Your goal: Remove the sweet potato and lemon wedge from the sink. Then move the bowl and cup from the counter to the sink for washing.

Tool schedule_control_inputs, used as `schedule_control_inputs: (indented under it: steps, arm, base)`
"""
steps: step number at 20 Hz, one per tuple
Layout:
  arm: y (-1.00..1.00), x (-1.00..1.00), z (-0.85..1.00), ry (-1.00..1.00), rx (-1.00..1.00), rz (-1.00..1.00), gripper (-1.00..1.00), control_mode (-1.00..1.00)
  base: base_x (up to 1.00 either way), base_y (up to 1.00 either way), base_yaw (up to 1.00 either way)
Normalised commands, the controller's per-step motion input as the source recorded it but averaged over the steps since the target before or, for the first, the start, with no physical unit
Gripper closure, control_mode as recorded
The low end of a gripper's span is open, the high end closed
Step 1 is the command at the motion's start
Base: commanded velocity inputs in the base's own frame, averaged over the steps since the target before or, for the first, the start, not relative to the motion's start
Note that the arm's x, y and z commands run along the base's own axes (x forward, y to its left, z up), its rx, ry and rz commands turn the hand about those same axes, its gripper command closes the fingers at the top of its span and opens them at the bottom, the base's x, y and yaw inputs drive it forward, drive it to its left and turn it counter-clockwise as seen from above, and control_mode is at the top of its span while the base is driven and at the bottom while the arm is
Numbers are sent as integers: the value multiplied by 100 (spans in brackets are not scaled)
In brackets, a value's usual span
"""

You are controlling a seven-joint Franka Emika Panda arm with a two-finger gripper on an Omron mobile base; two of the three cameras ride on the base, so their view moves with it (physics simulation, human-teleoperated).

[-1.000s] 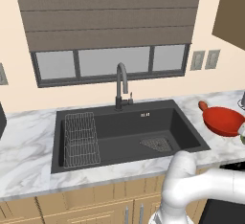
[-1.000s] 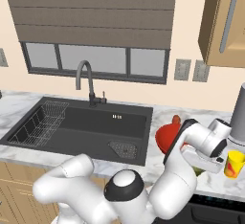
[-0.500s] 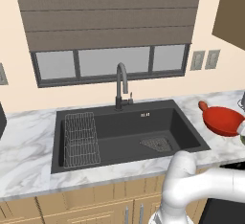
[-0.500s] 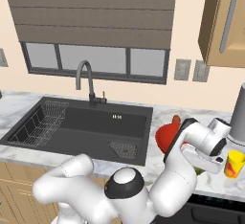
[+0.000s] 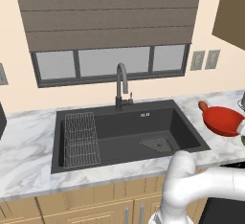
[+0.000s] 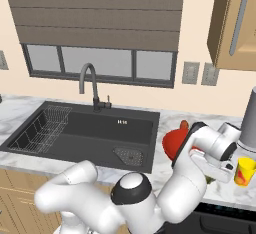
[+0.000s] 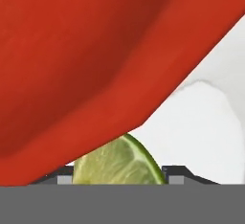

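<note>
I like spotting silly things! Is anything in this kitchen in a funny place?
Yes. A lemon wedge sits on the marble counter tight beside the red bowl, right by the robot's gripper. Cut fruit lying loose on a worktop looks odd. The sink holds just its wire rack.

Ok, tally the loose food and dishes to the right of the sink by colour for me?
Red: 2, the bowl and the sweet potato
Yellow: 1, the cup
Yellow-green: 1, the lemon wedge
Total: 4
</note>
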Motion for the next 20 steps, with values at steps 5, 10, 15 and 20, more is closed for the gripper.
schedule_control_inputs:
  steps: [5, 10, 15, 20]
  arm:
    - [0, 0, -6, 3, 0, -4, -100, -100]
    - [0, 0, 0, 0, 0, -3, -100, -100]
    - [-2, 0, 3, 0, 0, -3, -100, -100]
    - [-8, 0, 15, 0, 0, -4, -100, -100]
  base:
    - [0, 0, 0]
    - [0, 0, 0]
    - [0, 0, 0]
    - [0, 0, 0]
